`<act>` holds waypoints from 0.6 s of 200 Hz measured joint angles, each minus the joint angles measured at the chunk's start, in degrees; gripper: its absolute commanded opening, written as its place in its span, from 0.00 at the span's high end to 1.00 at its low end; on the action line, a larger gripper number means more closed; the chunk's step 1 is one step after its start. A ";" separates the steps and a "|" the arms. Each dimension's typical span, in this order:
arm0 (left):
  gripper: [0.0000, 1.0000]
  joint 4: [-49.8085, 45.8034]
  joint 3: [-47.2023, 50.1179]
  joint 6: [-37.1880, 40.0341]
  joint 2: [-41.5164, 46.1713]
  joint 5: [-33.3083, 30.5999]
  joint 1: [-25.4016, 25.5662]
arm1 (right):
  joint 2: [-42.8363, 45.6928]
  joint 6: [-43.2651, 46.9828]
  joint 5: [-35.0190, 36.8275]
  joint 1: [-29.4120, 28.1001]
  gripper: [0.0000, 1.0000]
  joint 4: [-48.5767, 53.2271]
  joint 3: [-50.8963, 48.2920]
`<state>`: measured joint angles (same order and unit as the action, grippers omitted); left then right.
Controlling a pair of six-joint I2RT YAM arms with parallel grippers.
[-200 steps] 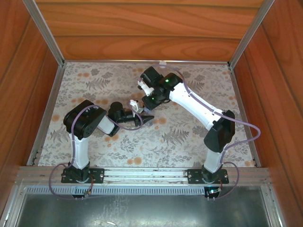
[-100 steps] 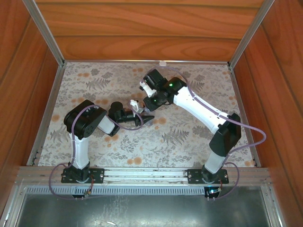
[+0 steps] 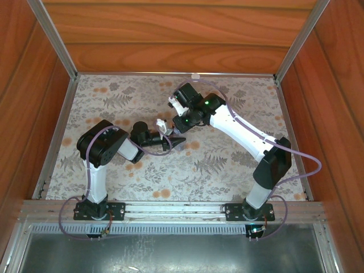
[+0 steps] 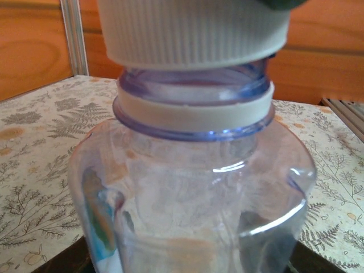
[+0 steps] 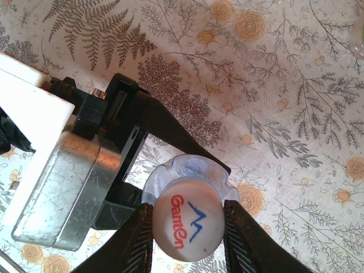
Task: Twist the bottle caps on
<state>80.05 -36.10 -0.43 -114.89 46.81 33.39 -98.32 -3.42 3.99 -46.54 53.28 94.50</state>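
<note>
A clear bluish-lilac bottle [image 4: 193,187] stands upright in my left gripper [image 4: 190,263], which is shut on its body. The dark left fingers [image 5: 170,128] reach in from the upper left beside the bottle's shoulder [image 5: 187,166]. An opaque white ribbed cap [image 4: 193,31] sits on the bottle's neck, above the white neck ring. From above, the cap's top [image 5: 189,224] shows red and blue print, and my right gripper [image 5: 189,228] is shut on its sides. In the top view the right gripper [image 3: 181,125] points down over the left gripper [image 3: 175,140]. The labelled bottle is partly in view.
The table has a floral cloth [image 3: 227,165], with wooden walls and metal rails around it. A small pale object [image 3: 195,75] lies at the back edge. The left wrist's silver camera housing [image 5: 62,187] sits close beside the bottle.
The right arm's elbow has swung right and toward the near edge. Its wrist has shifted slightly while staying over the bottle. The left arm has not moved.
</note>
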 measured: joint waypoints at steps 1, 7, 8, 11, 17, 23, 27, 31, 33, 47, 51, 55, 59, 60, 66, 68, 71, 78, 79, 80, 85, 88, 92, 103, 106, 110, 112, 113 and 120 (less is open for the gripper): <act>0.50 0.00 0.00 -0.02 0.00 0.02 0.00 | 0.04 0.02 0.00 0.00 0.67 -0.07 -0.07; 0.50 -0.04 0.00 -0.07 -0.04 0.07 0.00 | 0.39 0.13 -0.07 0.02 0.67 -0.63 -0.76; 0.50 -0.04 0.00 -0.09 -0.07 0.09 0.00 | 0.46 0.15 -0.09 0.02 0.67 -0.72 -0.87; 0.50 -0.07 0.00 -0.09 -0.09 0.09 0.00 | 0.70 0.31 -0.13 0.02 0.67 -1.16 -1.36; 0.50 -0.15 0.00 -0.11 -0.17 0.26 0.00 | 1.46 0.52 -0.26 0.02 0.67 -2.16 -2.62; 0.50 -0.28 0.00 -0.09 -0.26 0.55 0.00 | 2.32 0.85 -0.50 0.02 0.67 -3.28 -4.11; 0.50 -0.31 0.00 -0.09 -0.28 0.72 0.00 | 2.95 1.16 -0.68 0.02 0.67 -4.11 -5.11; 0.50 -0.35 0.00 -0.09 -0.31 1.05 0.00 | 3.63 1.42 -0.83 0.04 0.67 -4.96 -6.16; 0.50 -0.37 0.00 -0.09 -0.31 1.05 0.00 | 4.02 1.55 -0.90 0.04 0.67 -5.49 -6.82; 0.50 -0.46 0.00 -0.15 -0.37 1.62 0.00 | 6.27 2.69 -1.44 0.04 0.67 -8.11 -10.08; 0.50 -0.46 0.00 -0.17 -0.42 1.75 0.00 | 6.82 3.08 -1.57 0.07 0.67 -8.76 -10.86; 0.50 -0.48 0.00 -0.20 -0.44 1.86 0.00 | 7.34 3.41 -1.73 0.07 0.67 -9.42 -11.63; 0.50 -0.46 0.00 -0.22 -0.46 1.95 0.00 | 7.74 3.78 -1.88 0.07 0.67 -10.03 -12.26; 0.50 -0.46 0.00 -0.22 -0.46 2.01 0.00 | 7.87 3.96 -1.95 0.07 0.67 -10.25 -12.48; 0.50 -0.42 -0.02 -0.28 -0.50 2.14 -0.02 | 8.39 4.50 -2.08 0.07 0.67 -11.19 -13.29; 0.50 -0.42 -0.02 -0.28 -0.50 2.19 -0.02 | 8.50 4.61 -2.12 0.07 0.67 -11.41 -13.49; 0.50 -0.42 -0.02 -0.31 -0.50 2.29 -0.04 | 8.74 4.94 -2.19 0.09 0.67 -11.82 -13.84; 0.50 -0.42 -0.04 -0.39 -0.52 2.58 -0.09 | 9.16 5.62 -2.36 0.11 0.67 -12.72 -14.56; 0.50 -0.42 -0.04 -0.42 -0.52 2.56 -0.09 | 9.20 5.68 -2.38 0.13 0.67 -12.83 -14.64; 0.50 -0.42 -0.07 -0.44 -0.52 2.56 -0.11 | 9.29 5.79 -2.43 0.13 0.67 -12.98 -14.78; 0.50 -0.39 -0.09 -0.52 -0.55 2.62 -0.17 | 9.51 6.29 -2.60 0.15 0.67 -13.53 -15.13; 0.50 -0.37 -0.11 -0.52 -0.55 2.64 -0.22 | 9.64 6.54 -2.69 0.17 0.67 -13.77 -15.32; 0.50 -0.37 -0.15 -0.61 -0.57 2.80 -0.28 | 9.79 6.88 -2.78 0.17 0.67 -14.01 -15.47; 0.50 -0.31 -0.28 -0.74 -0.59 3.02 -0.42 | 9.88 7.82 -2.86 0.20 0.67 -14.49 -15.58; 0.50 -0.28 -0.33 -0.76 -0.59 3.02 -0.42 | 9.88 8.04 -2.89 0.20 0.67 -14.62 -15.58; 0.50 -0.28 -0.37 -0.76 -0.59 3.04 -0.44 | 9.88 8.33 -2.89 0.22 0.67 -14.69 -15.58; 0.50 -0.28 -0.39 -0.79 -0.59 3.06 -0.44 | 9.88 8.52 -2.91 0.24 0.67 -14.73 -15.56; 0.50 -0.26 -0.39 -0.79 -0.59 3.06 -0.44 | 9.88 8.59 -2.91 0.26 0.67 -14.73 -15.56; 0.50 -0.31 -0.50 -0.81 -0.61 3.06 -0.44 | 9.86 9.07 -3.02 0.37 0.67 -14.71 -15.52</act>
<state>79.75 -36.60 -1.23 -115.50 49.87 32.95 -88.47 5.65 0.97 -46.17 38.57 78.98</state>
